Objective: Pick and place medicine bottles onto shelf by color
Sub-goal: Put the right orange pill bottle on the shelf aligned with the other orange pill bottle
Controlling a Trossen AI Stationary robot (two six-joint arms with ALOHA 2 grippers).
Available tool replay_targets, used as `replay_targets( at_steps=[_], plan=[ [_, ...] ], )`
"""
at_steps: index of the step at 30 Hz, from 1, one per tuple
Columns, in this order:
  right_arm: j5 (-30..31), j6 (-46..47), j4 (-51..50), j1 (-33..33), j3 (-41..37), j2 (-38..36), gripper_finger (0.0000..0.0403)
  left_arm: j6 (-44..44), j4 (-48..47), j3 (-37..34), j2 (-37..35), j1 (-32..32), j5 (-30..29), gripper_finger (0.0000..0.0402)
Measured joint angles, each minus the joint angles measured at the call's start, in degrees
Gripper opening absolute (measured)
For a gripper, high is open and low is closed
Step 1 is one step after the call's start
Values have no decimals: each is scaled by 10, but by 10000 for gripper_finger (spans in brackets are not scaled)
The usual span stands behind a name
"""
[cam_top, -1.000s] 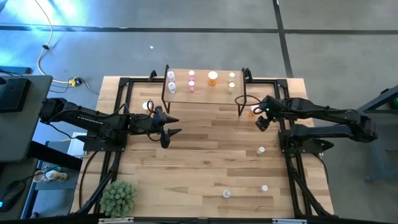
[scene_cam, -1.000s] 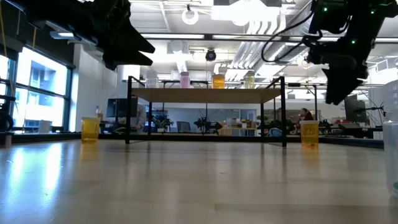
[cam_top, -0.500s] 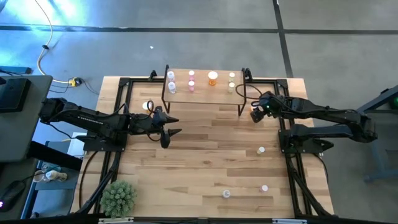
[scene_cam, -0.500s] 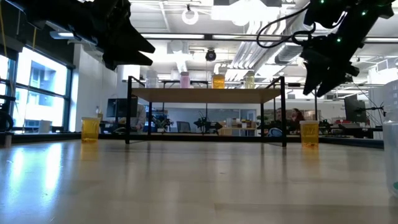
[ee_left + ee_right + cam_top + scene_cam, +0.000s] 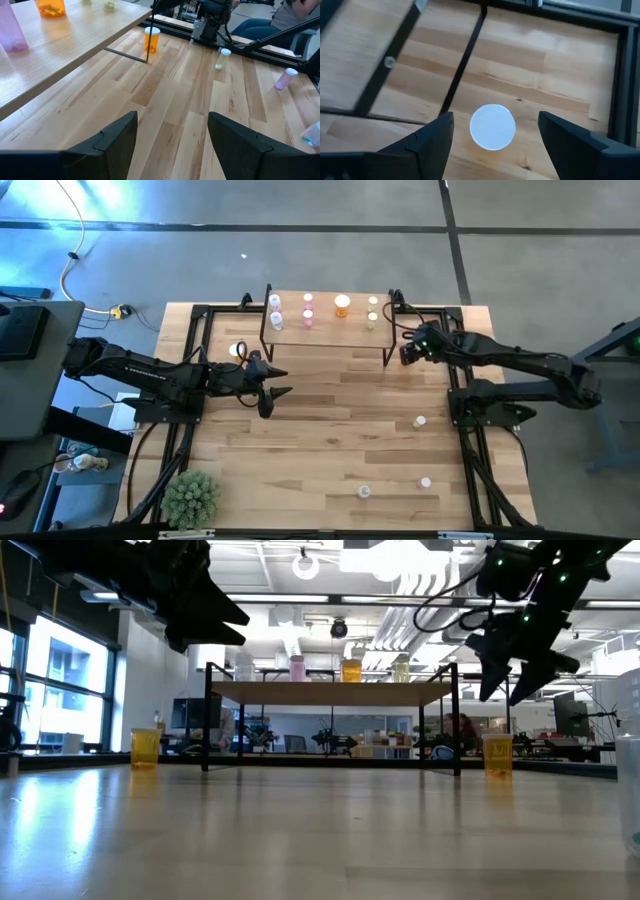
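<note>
Right pincer [image 5: 492, 145] hangs wide open, empty, over an orange bottle [image 5: 151, 39] at the shelf's [image 5: 330, 332] four o'clock leg. Left pincer [image 5: 172, 145], open and empty, waits at the counter's [image 5: 330, 430] nine o'clock. No label is readable.

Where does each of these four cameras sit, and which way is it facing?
High view: overhead, straight down on the striped wooden table; both arms show.
Low view: at tabletop height, level toward the light-wood shelf on black legs; both arms show overhead.
Left wrist view: past the open left tool toward the orange white-capped bottle.
Right wrist view: down between the open right tool fingers.
Shared: that bottle also appears in the low view.
</note>
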Motion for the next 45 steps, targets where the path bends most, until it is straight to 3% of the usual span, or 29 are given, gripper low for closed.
replay_targets(
  at_steps=[7,20,45],
  plan=[
    [-56,-3,5,-28,0,45,281,2,0,0,0,0,0,231],
    [-85,-26,31,-50,0,101,281,1,0,0,0,0,0,231],
    [-59,-34,22,-50,0,153,281,1,0,0,0,0,0,231]
  ],
)
